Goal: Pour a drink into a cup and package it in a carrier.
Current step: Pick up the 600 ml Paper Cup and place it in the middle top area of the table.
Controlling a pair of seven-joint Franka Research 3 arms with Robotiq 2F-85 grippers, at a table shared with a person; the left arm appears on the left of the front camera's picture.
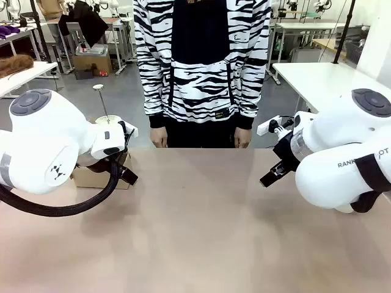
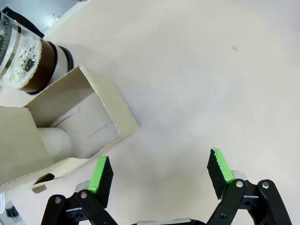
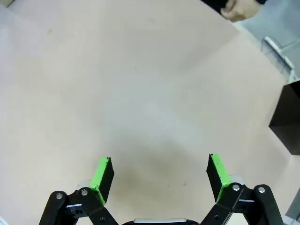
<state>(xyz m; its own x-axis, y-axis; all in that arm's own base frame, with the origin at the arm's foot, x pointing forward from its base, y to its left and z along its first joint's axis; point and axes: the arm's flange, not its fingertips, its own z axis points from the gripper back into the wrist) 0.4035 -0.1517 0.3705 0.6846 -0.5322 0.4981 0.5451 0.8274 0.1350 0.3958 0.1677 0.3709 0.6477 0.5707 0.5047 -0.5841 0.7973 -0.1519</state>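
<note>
The table (image 1: 201, 232) was bare in the middle, likely kept as working room. On the robot's left, the cardboard carrier (image 2: 79, 117) sat just beside the glass pitcher (image 2: 28, 61) of dark drink, near the left gripper (image 2: 159, 171). This and the right gripper (image 3: 159, 171) hung spread wide and empty.

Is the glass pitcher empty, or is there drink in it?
Not empty: dark brown drink with bubbles shows through the pitcher glass, beside the carrier.
</note>
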